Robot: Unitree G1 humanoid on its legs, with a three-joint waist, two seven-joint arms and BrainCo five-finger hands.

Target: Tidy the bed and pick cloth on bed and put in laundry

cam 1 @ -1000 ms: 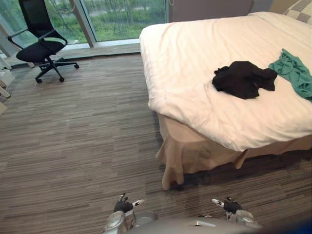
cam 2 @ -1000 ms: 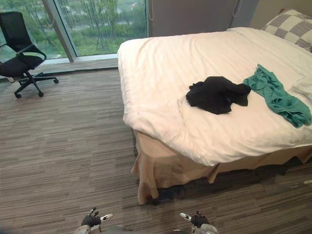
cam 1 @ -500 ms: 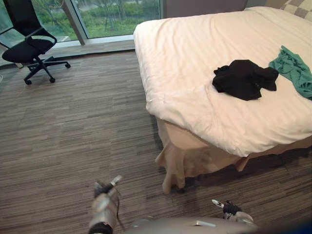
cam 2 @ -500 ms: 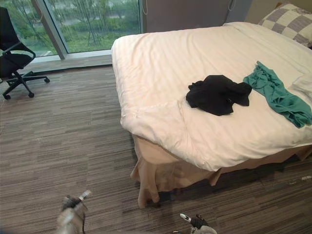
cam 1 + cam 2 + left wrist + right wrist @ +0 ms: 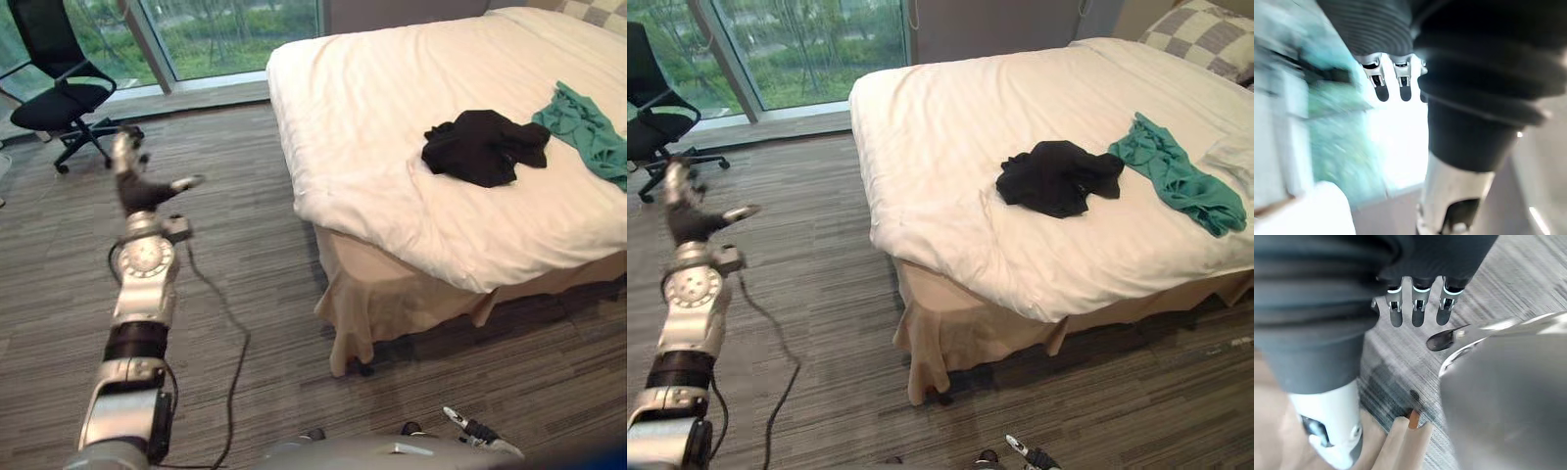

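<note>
The left hand (image 5: 139,188) had swung up from low at the robot's front and reached out over the floor (image 5: 265,196) toward the office chair (image 5: 61,93), fingers spread, holding nothing. The right hand (image 5: 472,429) hung low, fingers relaxed and empty. The black cloth (image 5: 485,147) and the green cloth (image 5: 586,125) lay on the bed (image 5: 372,98), well apart from both hands, so picking probably had not begun

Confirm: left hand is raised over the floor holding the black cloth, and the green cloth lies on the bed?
No. The left hand, raised over the floor, is open and empty; the black cloth lies on the bed, as does the green cloth. The left eye view shows it.
</note>
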